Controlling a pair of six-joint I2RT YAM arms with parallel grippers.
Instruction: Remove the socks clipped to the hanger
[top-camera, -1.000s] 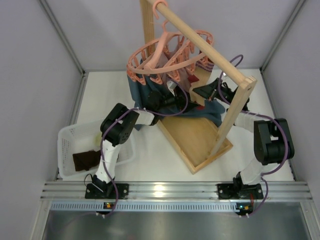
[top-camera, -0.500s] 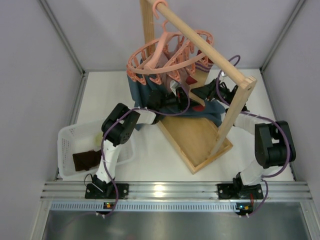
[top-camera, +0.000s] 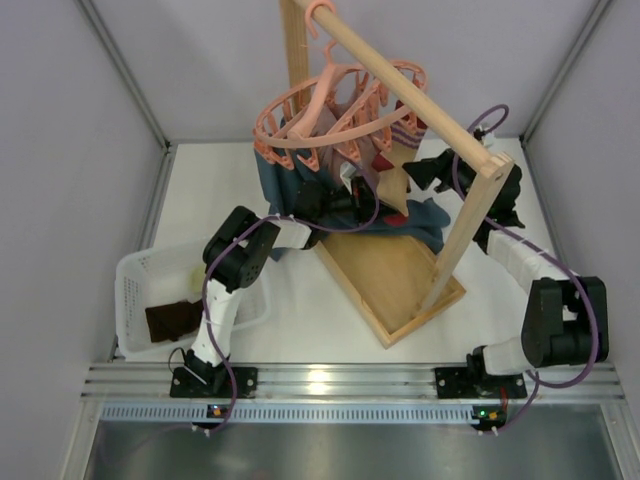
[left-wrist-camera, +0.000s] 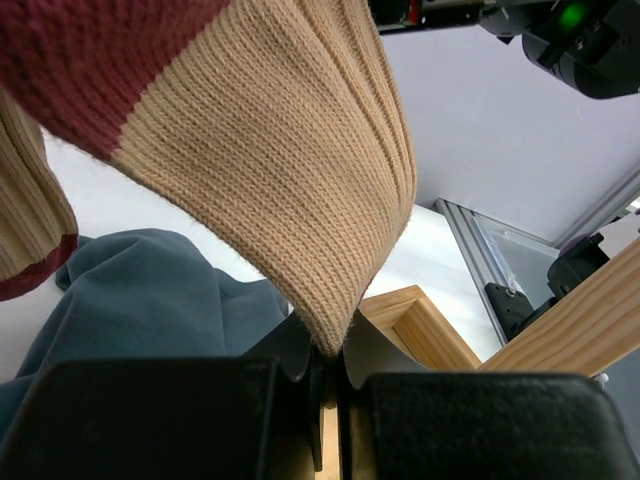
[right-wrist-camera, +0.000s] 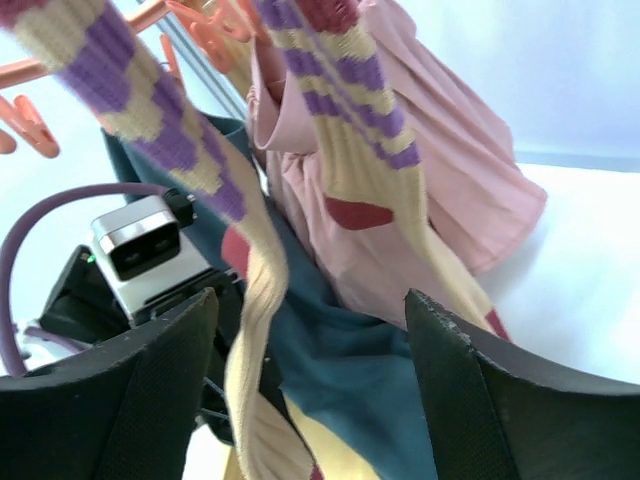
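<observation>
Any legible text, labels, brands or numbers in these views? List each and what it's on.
None readable in any view.
No print shows on the tan sock, striped socks, pink clip hanger, white basket or wooden rack.
Silver camera module: no legible marking.

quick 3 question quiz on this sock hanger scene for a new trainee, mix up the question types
1. True or false: the left gripper is shut on the tip of a tan sock.
2. Pick one. The right gripper is: A shut on the pink garment; B open; C shut on a peg of the hanger.
3. Fill in: the dark brown sock that is off the hanger lies in the white ___.

Key: 1 true; 2 B; 3 basket.
</observation>
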